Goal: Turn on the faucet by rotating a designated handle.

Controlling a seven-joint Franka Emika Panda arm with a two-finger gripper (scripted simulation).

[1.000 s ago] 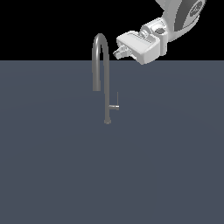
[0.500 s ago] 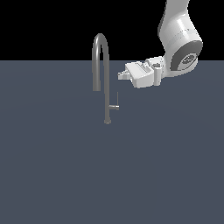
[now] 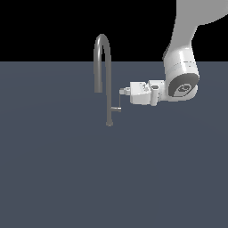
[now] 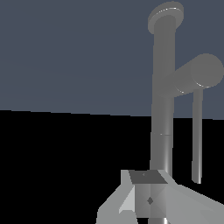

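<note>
Tall slim grey metal gooseneck faucet (image 3: 108,84) stands upright on the flat dark slate-grey counter (image 3: 67,178), stem straight, arched spout hooking down toward the exterior view's left. Small thin grey L-shaped lever handle (image 3: 117,105) sits low on the stem, on the exterior view's right: a short stub with a slender rod rising from its end. White arm reaches in from the exterior view's right, wrist roughly level. The white claw (image 3: 122,91) points at the stem, its tip just beside the top of the handle's rod; contact cannot be judged. Wrist view shows stem, stub and rod (image 4: 197,135) close up. Cannot tell whether the claw is spread or closed.
</note>
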